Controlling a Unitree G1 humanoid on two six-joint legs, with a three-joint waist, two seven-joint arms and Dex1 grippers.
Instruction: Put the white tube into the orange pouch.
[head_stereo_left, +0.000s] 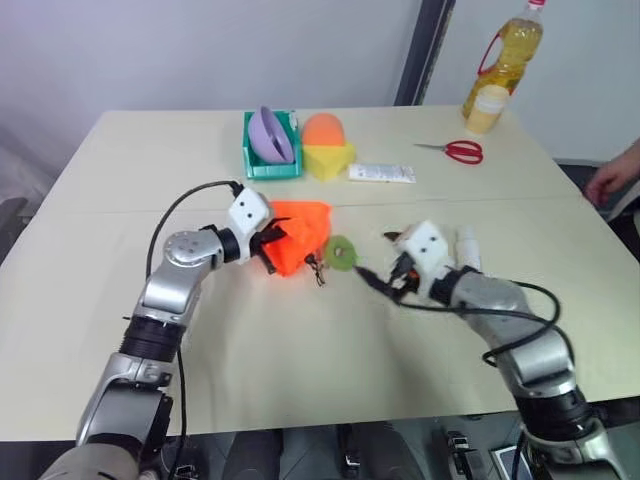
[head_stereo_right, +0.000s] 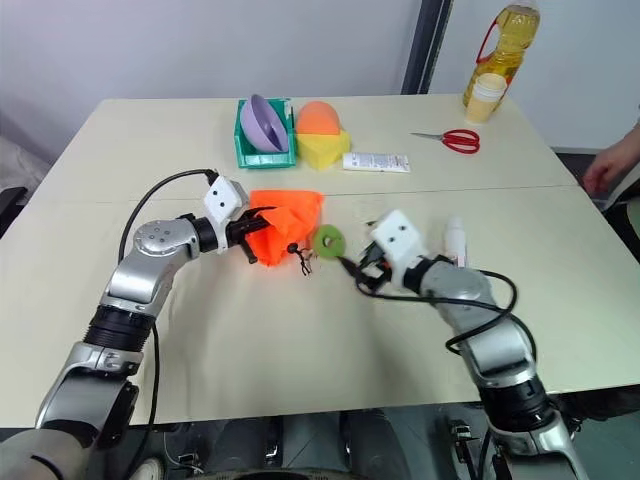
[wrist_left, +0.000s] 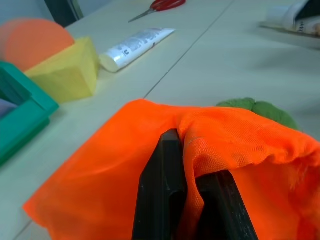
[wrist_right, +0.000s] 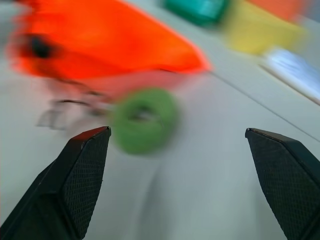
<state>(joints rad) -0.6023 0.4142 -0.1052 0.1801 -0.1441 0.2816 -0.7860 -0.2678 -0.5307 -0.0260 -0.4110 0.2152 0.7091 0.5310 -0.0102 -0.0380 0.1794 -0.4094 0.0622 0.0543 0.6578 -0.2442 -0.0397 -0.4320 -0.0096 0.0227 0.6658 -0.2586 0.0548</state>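
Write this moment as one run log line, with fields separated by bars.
left gripper: shut on orange pouch | right gripper: open, empty | white tube: on table beside right arm, not in pouch

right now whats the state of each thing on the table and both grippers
orange pouch: pinched and lifted at one edge
left gripper: shut on the pouch fabric
right gripper: open, holding nothing
white tube: lying on the table, capped
green disc: upright beside the pouch
scissors: closed
oil bottle: upright, capped
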